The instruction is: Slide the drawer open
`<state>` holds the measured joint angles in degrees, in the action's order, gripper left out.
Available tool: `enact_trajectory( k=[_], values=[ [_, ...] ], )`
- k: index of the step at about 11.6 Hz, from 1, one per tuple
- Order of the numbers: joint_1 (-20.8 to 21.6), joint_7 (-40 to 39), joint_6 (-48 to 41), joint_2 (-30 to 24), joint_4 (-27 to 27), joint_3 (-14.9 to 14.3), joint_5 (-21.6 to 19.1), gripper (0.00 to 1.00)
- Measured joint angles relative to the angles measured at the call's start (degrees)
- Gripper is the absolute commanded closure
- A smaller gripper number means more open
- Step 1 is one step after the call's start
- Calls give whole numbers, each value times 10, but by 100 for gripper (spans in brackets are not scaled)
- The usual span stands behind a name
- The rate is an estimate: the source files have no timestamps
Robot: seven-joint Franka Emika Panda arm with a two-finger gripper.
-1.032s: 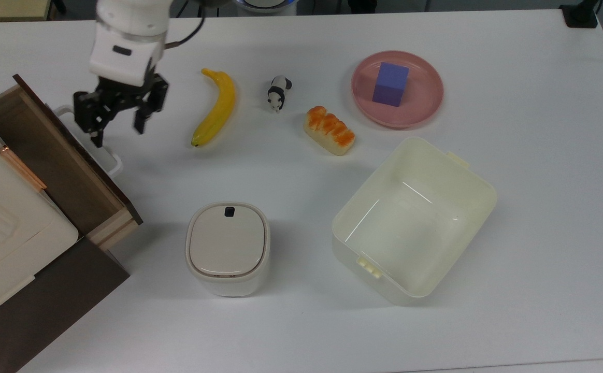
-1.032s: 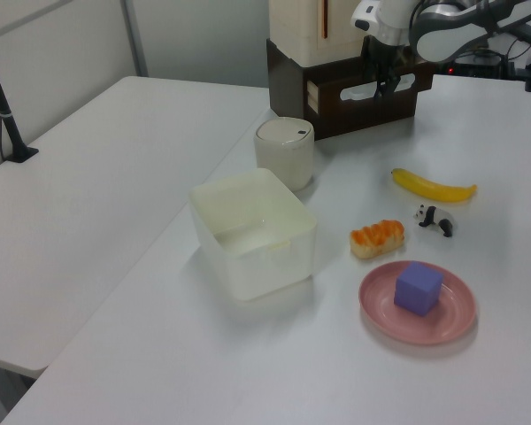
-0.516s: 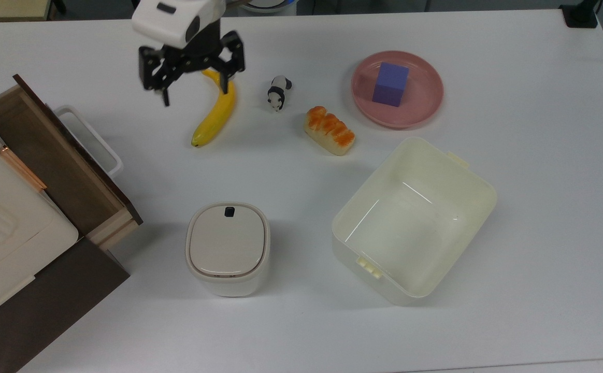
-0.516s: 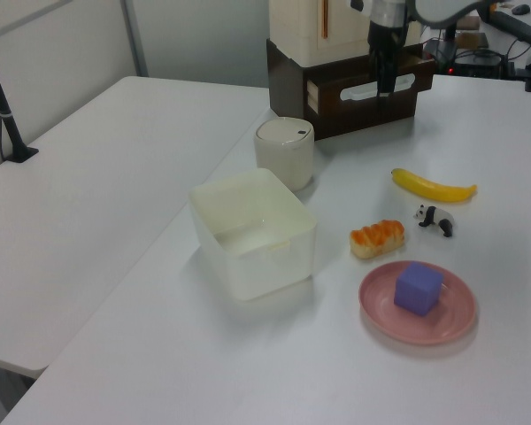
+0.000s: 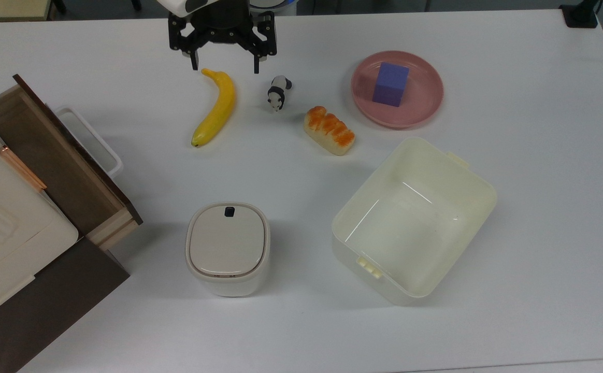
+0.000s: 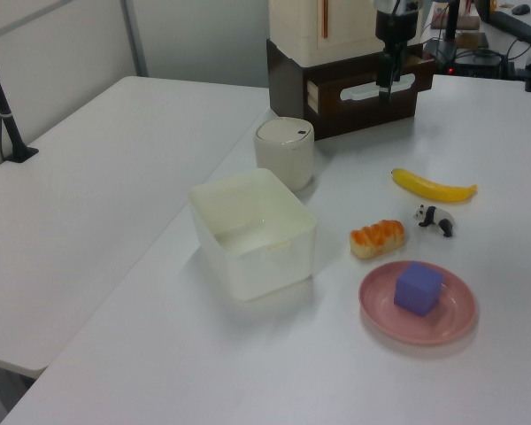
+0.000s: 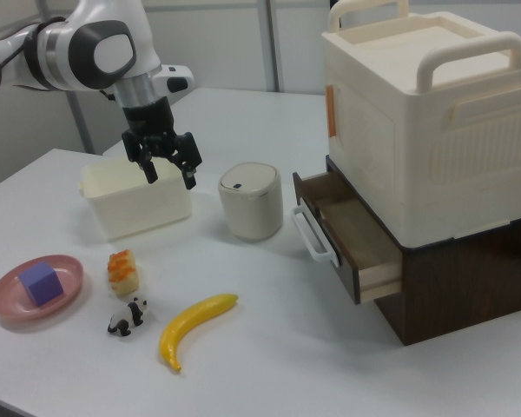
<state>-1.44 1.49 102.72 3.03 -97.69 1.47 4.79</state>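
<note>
The drawer point(image 5: 42, 150) stands pulled out of the dark cabinet at the top view's left, its brown inside showing and its white loop handle point(image 5: 94, 139) free. In the right view the drawer point(image 7: 352, 239) juts out toward the table, handle point(image 7: 308, 233) in front. My gripper point(image 5: 224, 66) is open and holds nothing. It hangs well away from the handle, over the table's far edge, just beyond the tip of the banana point(image 5: 216, 109). In the right view the gripper point(image 7: 169, 174) is raised above the table; in the left view the gripper point(image 6: 386, 87) overlaps the drawer front point(image 6: 345, 96).
A toy panda point(image 5: 278, 93), a bread piece point(image 5: 329, 130), and a pink plate point(image 5: 431, 103) with a purple cube point(image 5: 390, 84) lie across the middle. A cream tub point(image 5: 363, 248) and a white lidded bin point(image 5: 227, 247) stand nearer. A cream box point(image 7: 425, 122) sits on the cabinet.
My open gripper left the drawer handle, rose, and swung toward the top view's right and far edge, turning as it went. The drawer stayed pulled out.
</note>
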Motion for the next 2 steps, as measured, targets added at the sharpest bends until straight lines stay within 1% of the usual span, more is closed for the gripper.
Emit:
enact_trajectory(
  k=[2],
  values=[
    [1,20,-20,-9,1,-2,0,0]
  ],
)
